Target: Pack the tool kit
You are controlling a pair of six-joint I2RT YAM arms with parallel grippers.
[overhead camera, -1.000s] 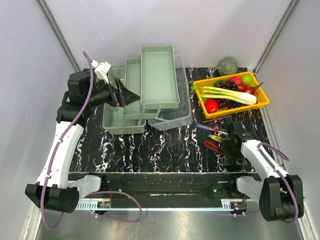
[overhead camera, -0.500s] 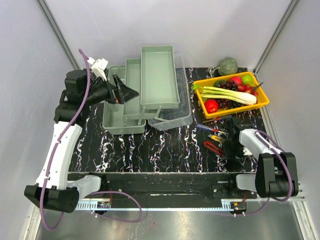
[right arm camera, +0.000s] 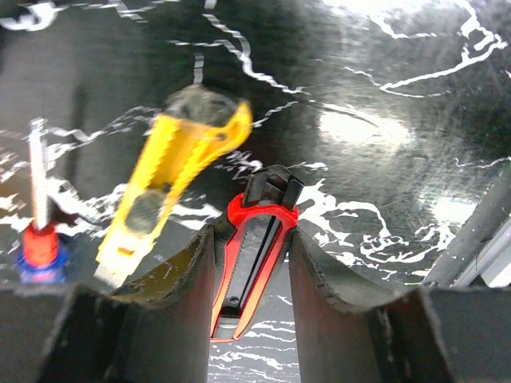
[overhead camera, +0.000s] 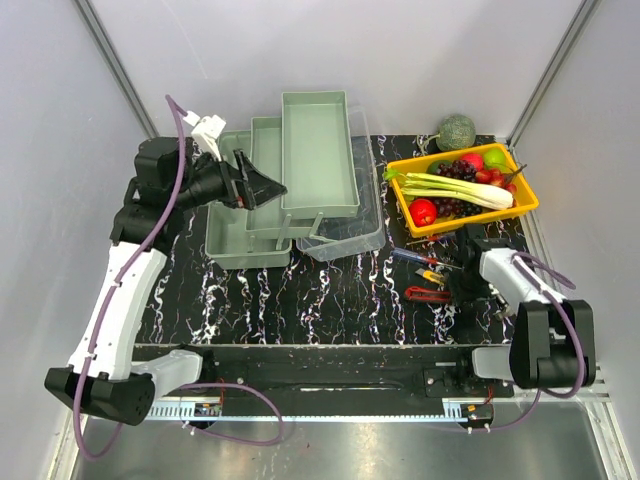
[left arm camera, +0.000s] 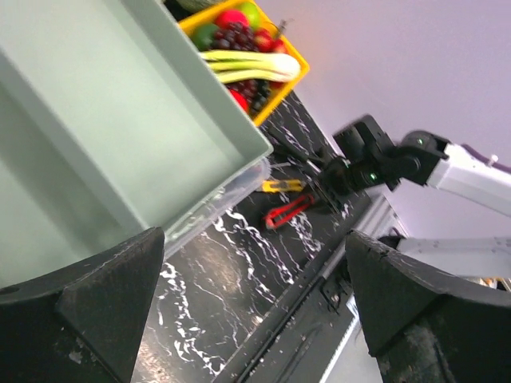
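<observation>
The pale grey-green toolbox [overhead camera: 245, 250] stands open at the back left, its tiered trays [overhead camera: 318, 150] fanned out and its clear lid [overhead camera: 350, 238] lying to the right. My left gripper [overhead camera: 258, 186] is open and empty, held above the trays [left arm camera: 120, 136]. A red utility knife [overhead camera: 428, 294], a yellow utility knife [overhead camera: 432, 277] and a screwdriver [overhead camera: 412, 257] lie on the table at the right. My right gripper [overhead camera: 452, 290] is low at the table, its fingers [right arm camera: 188, 271] pressed on both sides of the red knife [right arm camera: 255, 271]. The yellow knife [right arm camera: 172, 171] lies just behind it. No hammer is in view.
An orange-yellow tray [overhead camera: 480, 219] of fruit and vegetables stands at the back right, with a green vegetable [overhead camera: 457, 130] behind it. The black marbled table [overhead camera: 330, 300] ends at a metal rail along the near edge. Grey walls close in both sides.
My right gripper has turned and moved in onto the red knife. My left gripper has stayed almost still over the trays.
</observation>
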